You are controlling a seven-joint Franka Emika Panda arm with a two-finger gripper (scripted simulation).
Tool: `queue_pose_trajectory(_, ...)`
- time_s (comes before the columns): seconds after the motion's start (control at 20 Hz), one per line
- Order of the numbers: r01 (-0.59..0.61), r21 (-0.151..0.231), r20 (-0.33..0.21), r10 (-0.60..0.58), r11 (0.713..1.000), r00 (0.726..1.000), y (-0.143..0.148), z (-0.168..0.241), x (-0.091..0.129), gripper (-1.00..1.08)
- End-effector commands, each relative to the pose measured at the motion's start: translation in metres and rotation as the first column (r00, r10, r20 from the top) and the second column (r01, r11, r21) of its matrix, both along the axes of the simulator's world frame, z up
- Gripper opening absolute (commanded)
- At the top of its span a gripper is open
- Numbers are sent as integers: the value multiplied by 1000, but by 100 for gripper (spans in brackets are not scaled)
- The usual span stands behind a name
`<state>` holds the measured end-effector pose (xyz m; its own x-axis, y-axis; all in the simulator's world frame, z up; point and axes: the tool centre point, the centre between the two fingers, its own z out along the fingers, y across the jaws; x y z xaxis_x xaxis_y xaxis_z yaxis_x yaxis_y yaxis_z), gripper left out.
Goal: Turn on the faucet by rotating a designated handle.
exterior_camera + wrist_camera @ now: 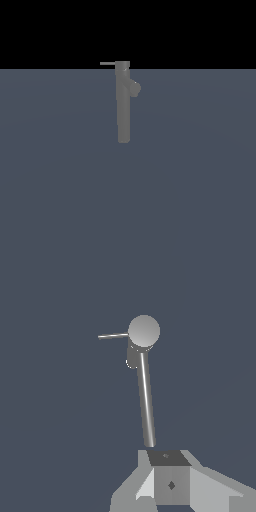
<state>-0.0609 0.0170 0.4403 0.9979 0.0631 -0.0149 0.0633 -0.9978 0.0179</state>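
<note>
Matte grey faucet (123,105) on slate-blue floor (60,190).

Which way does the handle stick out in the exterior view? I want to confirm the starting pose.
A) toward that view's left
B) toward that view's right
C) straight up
A: the handle projects from the top cap of the faucet toward the exterior view's left, while the stubby spout points right.

Exterior view: level, side-on to the upright faucet (123,105), fairly distant, handle (107,63) toward the exterior view's left; wrist view: above the faucet (145,401), looking down its cap and column, gripper (170,483) bordering the frame; both share faucet and handle (113,335).
</note>
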Motion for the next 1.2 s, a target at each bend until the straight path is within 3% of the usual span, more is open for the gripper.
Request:
queue_pose_trajectory(0.0,-12,0,2,12,1000,1000,5,-11,21,-100)
queue_pose_trajectory(0.65,-69,8,10,69,998,998,37,-88,116,-100)
queue_pose_trajectory(1.15,-92,17,13,92,996,996,52,-132,152,-100)
